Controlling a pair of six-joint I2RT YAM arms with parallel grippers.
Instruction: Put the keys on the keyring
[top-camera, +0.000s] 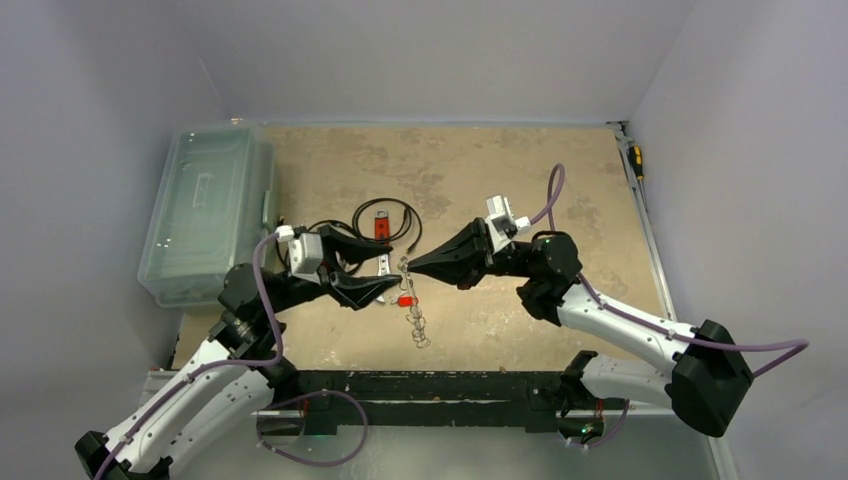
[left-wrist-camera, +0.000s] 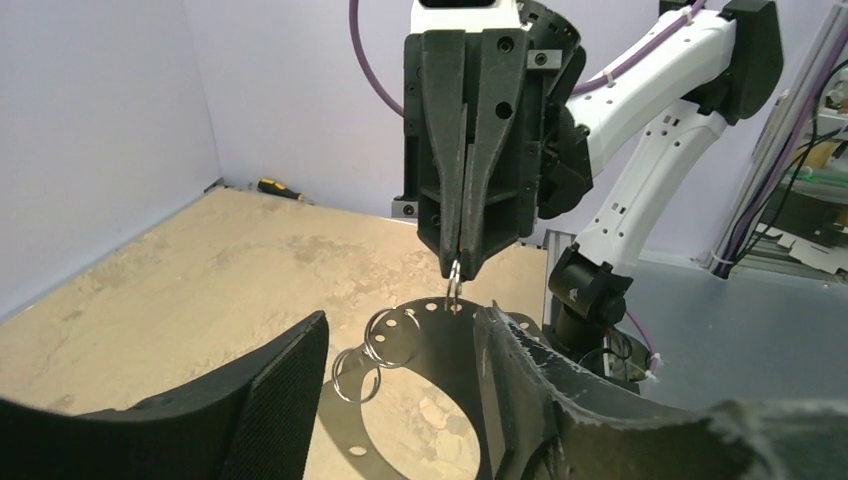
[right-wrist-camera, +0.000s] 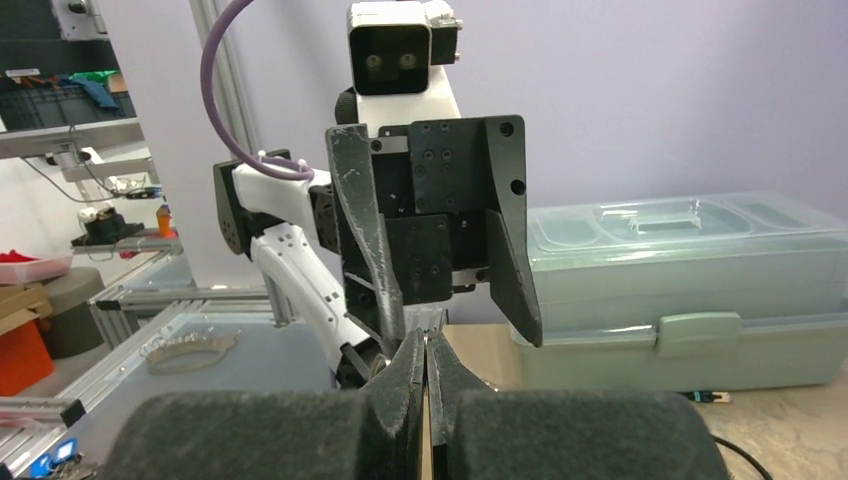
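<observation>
Honestly, the right gripper is pinched shut on the top of the keyring, holding it up mid-table. The left gripper sits just left of it, fingers apart, with no key in them that I can see. I'd grab one by its head and thread it slowly while the right keeps the ring steady.

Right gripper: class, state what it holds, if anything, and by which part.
The right gripper, shut, pinches a thin silvery wire loop by its top edge; a flat dark ring-shaped plate with silvery rings through its holes dangles beneath it.
</observation>
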